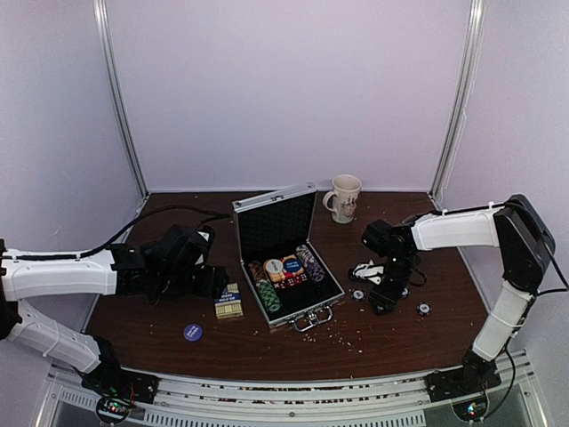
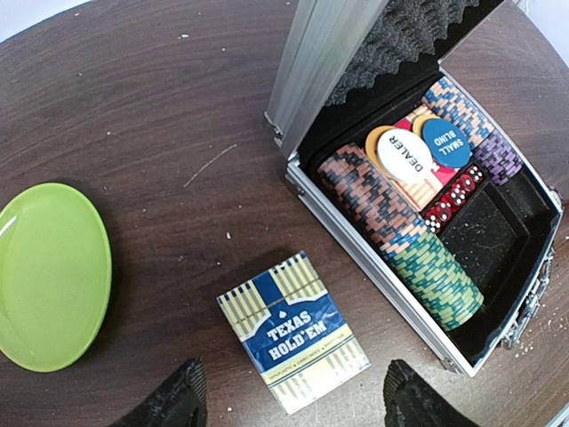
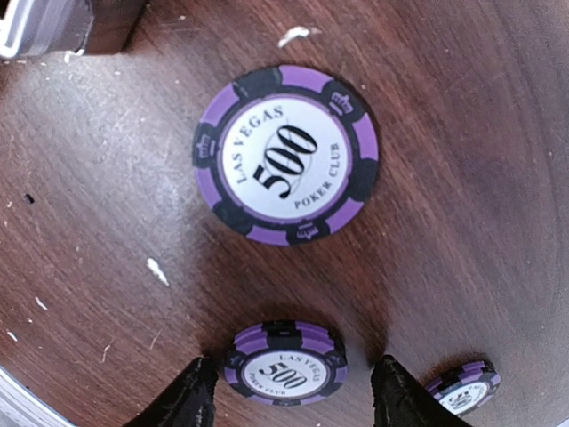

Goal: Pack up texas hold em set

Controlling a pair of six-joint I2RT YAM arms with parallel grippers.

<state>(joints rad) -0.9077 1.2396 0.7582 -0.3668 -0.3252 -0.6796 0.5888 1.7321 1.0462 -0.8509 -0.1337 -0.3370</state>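
One purple chip stack (image 3: 284,370) between spread fingertips (image 3: 190,397) of the right pincer (image 3: 293,398).

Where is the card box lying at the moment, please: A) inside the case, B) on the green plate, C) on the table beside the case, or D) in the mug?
C: the card box lies flat on the bare table, just outside the open case.

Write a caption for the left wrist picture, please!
Open left gripper hovers above the Texas Hold'em card box, beside the open silver case of chips and a green plate.
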